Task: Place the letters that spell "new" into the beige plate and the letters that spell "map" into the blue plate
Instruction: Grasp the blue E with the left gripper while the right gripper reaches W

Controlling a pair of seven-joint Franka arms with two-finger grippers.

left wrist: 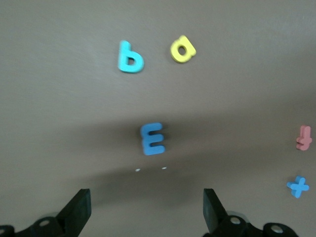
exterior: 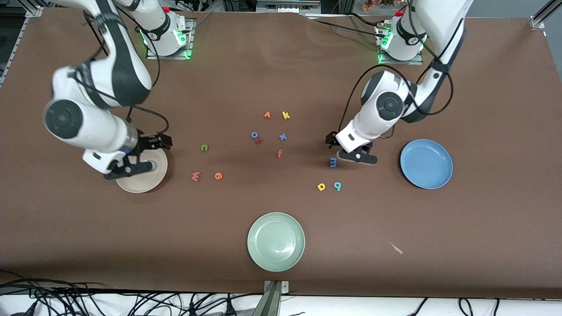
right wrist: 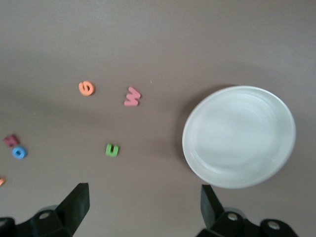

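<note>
The left tool [exterior: 356,157] hangs open right of centre in the front view, just above the blue m [exterior: 333,163] lying flat on the tabletop, while the right tool [exterior: 131,166], also open, moves high above the table near the beige plate [exterior: 151,181].

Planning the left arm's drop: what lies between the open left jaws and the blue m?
Nothing but bare brown table. The left wrist view shows the left gripper open, with the blue m just ahead, in line with the gap.
</note>
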